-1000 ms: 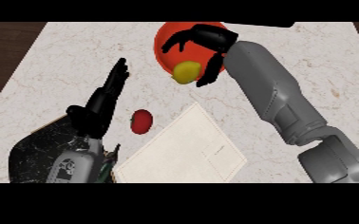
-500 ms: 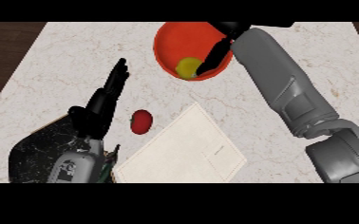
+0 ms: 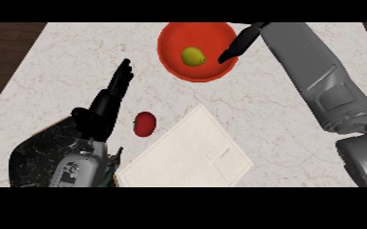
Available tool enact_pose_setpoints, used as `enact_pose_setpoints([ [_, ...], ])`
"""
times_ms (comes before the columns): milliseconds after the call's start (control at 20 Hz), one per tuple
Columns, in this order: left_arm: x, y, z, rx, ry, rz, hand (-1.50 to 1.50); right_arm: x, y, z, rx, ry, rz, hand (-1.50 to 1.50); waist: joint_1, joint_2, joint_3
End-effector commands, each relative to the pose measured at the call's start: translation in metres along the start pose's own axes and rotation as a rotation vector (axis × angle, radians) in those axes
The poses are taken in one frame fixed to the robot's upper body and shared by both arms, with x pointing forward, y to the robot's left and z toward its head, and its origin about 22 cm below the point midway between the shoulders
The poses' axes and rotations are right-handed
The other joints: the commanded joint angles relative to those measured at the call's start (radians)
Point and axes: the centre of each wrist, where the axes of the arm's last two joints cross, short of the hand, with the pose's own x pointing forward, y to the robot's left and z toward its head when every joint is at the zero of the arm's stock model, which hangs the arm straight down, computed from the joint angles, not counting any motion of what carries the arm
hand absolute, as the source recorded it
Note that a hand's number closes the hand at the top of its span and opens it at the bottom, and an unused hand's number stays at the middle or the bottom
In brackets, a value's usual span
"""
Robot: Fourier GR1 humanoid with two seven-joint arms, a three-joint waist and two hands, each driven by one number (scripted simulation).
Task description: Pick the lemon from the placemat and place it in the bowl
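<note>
Pale marbled stone covers the bench (image 3: 72,53), and a dark brown strip shows at its left edge. At the far side of the bench stands a red bowl (image 3: 179,34). The lemon (image 3: 192,57) lies inside the bowl, near its middle, and nothing touches it. The right hand (image 3: 240,43) comes in from the upper right. Only its thumb shows over the right side of the bowl, its other fingers are out of view past the top edge, and the hand holds nothing. The tip of the thumb is just beside the lemon but apart from it. A beige placemat (image 3: 186,150) lies nearer to the robot, turned at an angle, with nothing on it. A red tomato (image 3: 144,124) lies on the bench just beside the left edge of the placemat. The left hand (image 3: 108,102) rests at the left side, open, fingers straight and pointing away from the robot, holding nothing.
</note>
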Motion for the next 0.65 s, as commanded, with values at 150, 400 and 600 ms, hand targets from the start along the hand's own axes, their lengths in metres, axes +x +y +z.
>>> enact_pose_setpoints([
  [150, 0.005, 0.000, -0.005, -0.008, -0.019, 0.000, 0.00, -0.006, -0.022, 0.030, 0.106, -0.058, -0.187, -1.50, 0.009, 0.012, 0.002],
  [400, 0.007, -0.008, -0.009, 0.008, -0.025, -0.009, 0.00, -0.006, -0.029, 0.038, 0.144, -0.065, -0.203, -1.50, -0.002, 0.013, 0.004],
  [600, 0.013, -0.001, -0.008, -0.010, -0.042, -0.005, 0.00, -0.012, -0.029, 0.049, 0.128, -0.055, -0.194, -1.50, 0.015, 0.014, 0.004],
])
